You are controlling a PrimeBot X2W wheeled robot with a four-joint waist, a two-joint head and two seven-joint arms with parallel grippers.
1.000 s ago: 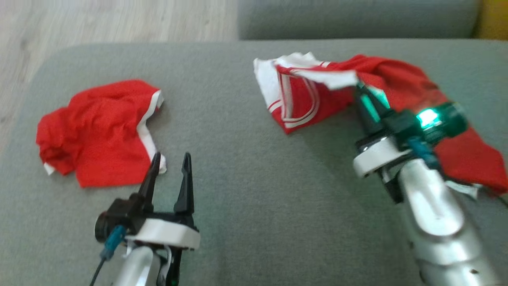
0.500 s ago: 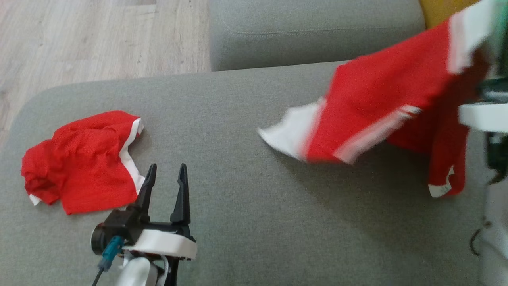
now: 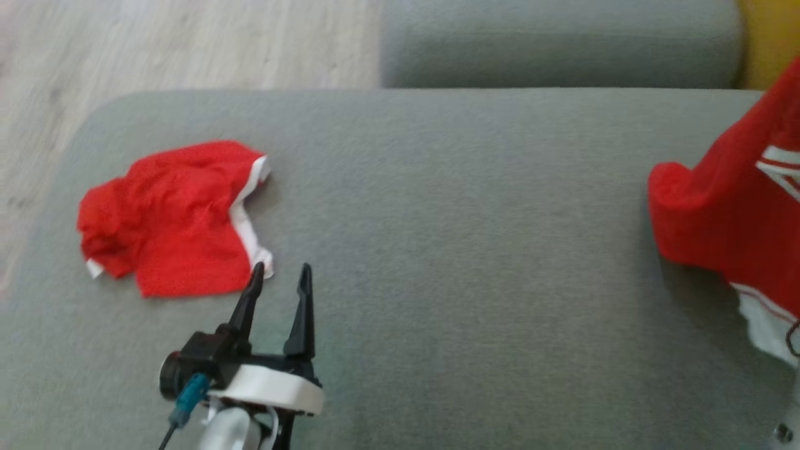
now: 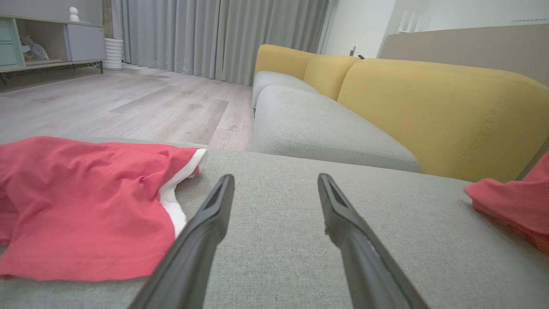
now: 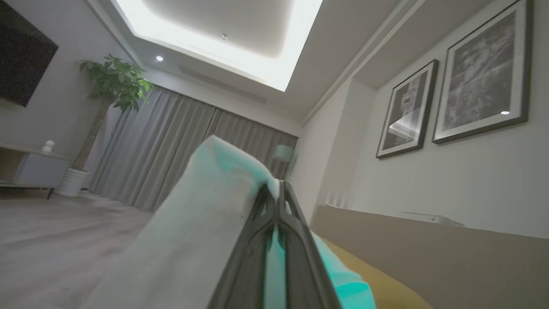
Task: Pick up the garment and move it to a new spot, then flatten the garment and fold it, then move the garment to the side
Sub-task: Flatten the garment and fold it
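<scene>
Near the left edge of the grey sofa seat (image 3: 450, 250) lies a crumpled red cloth (image 3: 169, 219) with white trim, resting flat and loose. Just right of it, toward the front edge, the left pincer (image 3: 281, 270) is spread and holds nothing. One of its fingertips sits just beside the cloth's white corner. The middle of the seat is bare.

At the right edge hangs the striped garment (image 3: 731, 212), red with white bands, lifted and draping down. Whether its lowest hem touches the seat I cannot tell. In the right wrist view the right pincer (image 5: 276, 189) is pressed together on a fold of the garment's pale cloth, pointing up at the ceiling.

The move to a new spot looks to be under way, with flattening and folding yet to come. The main risk is the grip: it seems to catch only a thin edge, so a quick swing could pull the fabric free and drop it in a heap or off the right edge. A trailing hem could also drag and bunch. If the left pincer reaches in carelessly, it may snag the crumpled cloth instead.
</scene>
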